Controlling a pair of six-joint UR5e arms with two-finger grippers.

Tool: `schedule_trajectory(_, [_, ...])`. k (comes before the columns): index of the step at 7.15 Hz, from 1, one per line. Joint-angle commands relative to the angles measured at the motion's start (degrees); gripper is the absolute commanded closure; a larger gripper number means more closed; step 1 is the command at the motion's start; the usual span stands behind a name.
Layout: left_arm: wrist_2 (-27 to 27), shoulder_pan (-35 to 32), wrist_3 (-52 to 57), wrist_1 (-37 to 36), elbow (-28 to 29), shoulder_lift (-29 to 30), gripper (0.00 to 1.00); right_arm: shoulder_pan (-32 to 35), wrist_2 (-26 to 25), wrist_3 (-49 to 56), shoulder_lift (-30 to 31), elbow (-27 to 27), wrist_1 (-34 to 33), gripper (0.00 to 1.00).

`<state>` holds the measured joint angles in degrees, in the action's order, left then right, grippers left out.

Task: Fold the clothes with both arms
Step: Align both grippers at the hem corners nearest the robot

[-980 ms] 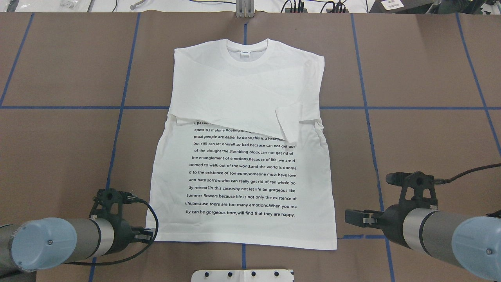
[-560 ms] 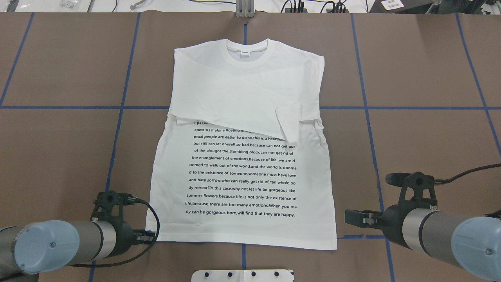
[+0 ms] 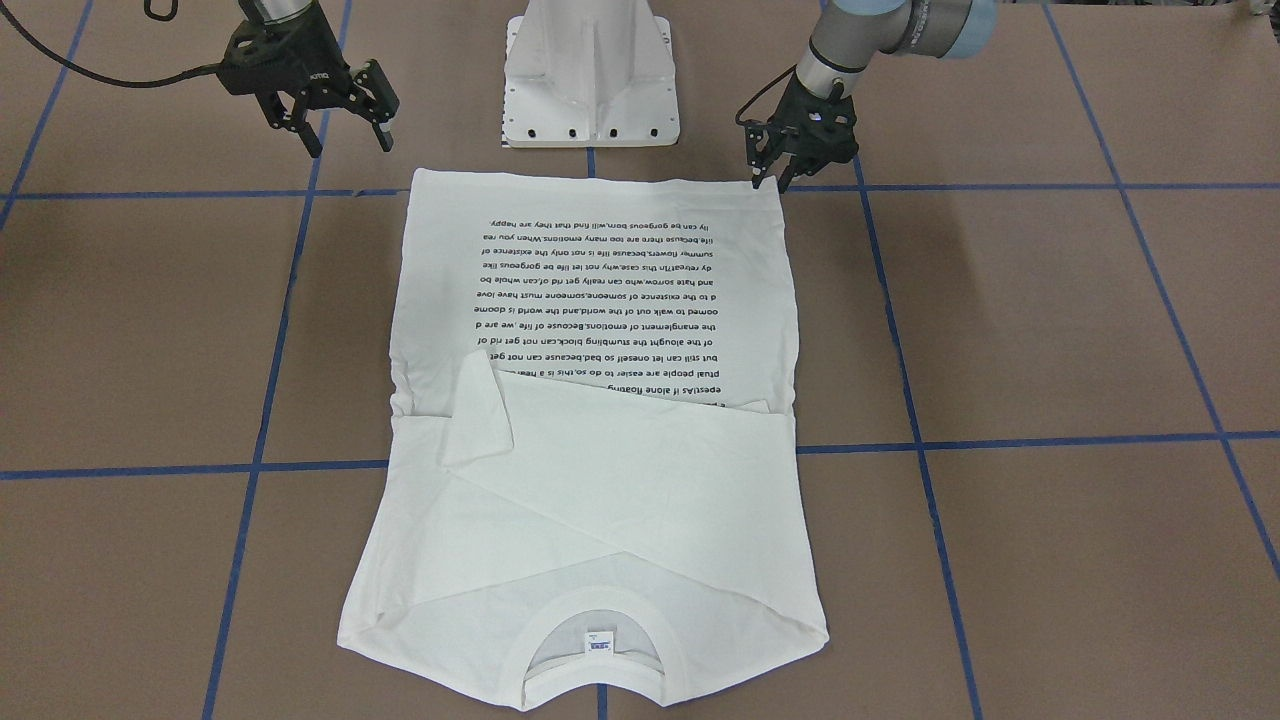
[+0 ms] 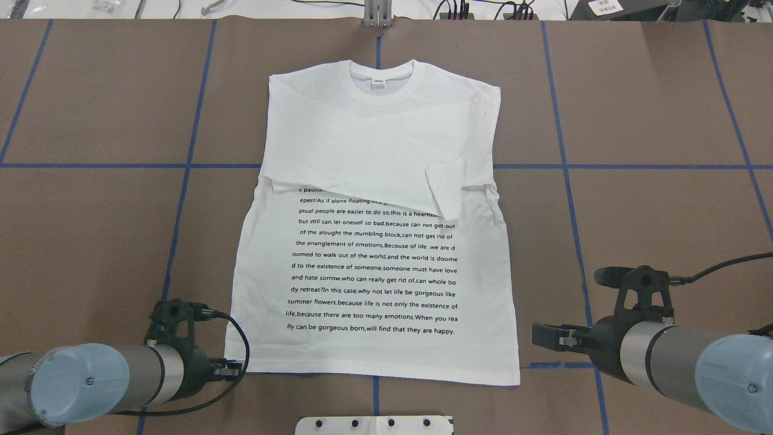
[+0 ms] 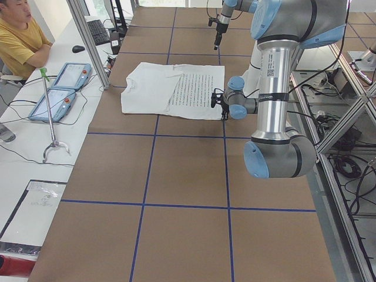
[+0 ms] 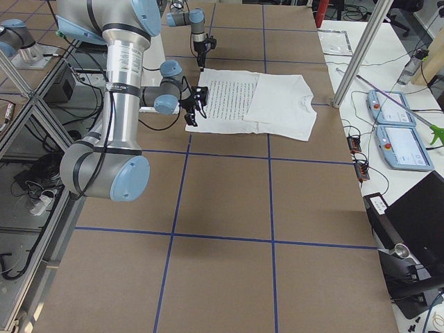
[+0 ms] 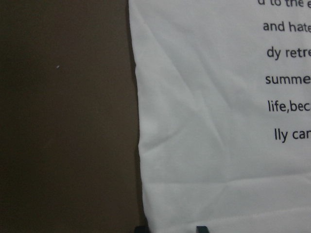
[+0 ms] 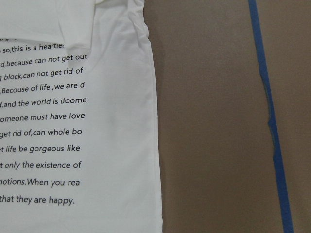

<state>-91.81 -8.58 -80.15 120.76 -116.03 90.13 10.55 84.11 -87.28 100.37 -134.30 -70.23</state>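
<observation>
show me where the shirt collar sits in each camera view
Front-facing: collar at bottom centre.
Overhead: collar at top centre.
Left side: collar at the left end of the shirt.
Right side: collar at the shirt's right end.
Left wrist: not in it.
Right wrist: not in it.
Shared landmark: the black printed text; the collar is at the shirt's opposite end.
</observation>
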Motion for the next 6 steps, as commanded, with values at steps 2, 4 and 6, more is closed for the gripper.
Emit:
schedule_trajectory(2, [0.0,1.2,0.0,0.0,0.0,0.0,1.0,-0.3,0.0,-0.1,0.0,0.0,0.0,0.0])
schedule_trajectory(4, [-0.4,1.0,0.5,0.0,-0.9,0.0,1.0,-1.7,-0.4,-2.2,-0.2,0.0,0.0,0.01])
schedule_trajectory(6, [-0.4,0.9,0.4,0.1,-1.4,1.7,1.0,-6.5,-5.5,-10.0,-1.8,0.9,-0.6,0.18])
